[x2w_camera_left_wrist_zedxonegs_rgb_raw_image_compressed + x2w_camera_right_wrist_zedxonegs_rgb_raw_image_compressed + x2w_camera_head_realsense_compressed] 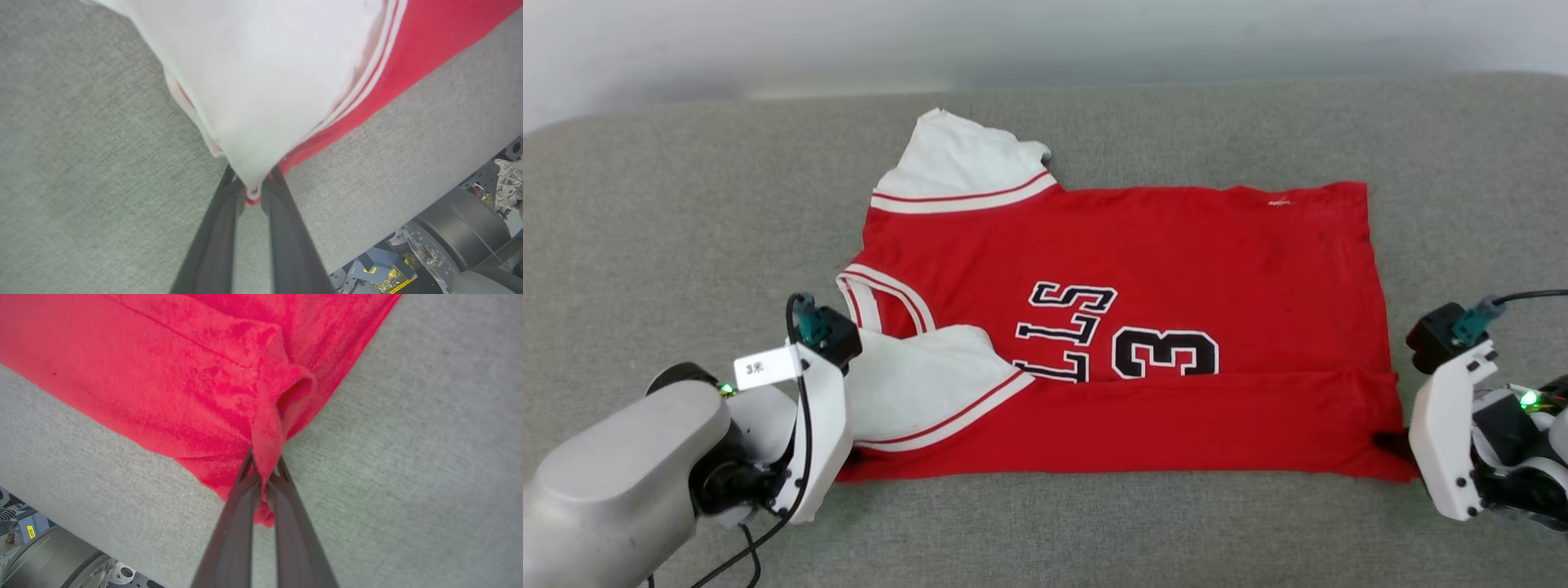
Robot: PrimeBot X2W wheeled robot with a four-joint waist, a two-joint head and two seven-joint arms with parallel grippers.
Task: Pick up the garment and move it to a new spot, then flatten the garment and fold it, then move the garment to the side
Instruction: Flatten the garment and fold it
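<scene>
The garment (1143, 261), a red jersey with black white-outlined letters and number, lies spread on the grey cushion with its near long edge folded up over the print. One white sleeve (964, 155) points to the far side, the other (915, 392) lies on the near fold. My left gripper (252, 192) is shut on the corner at the white sleeve (261, 90) and red hem. My right gripper (263, 477) is shut on the bunched red corner (265, 433) at the opposite near end; in the head view its dark fingers (1390, 442) touch that corner.
The grey fabric surface (686, 229) stretches wide to both sides and behind the garment, ending at a pale wall (1045, 41). The cushion's near edge and the robot's base (449, 237) show beneath it in the wrist views.
</scene>
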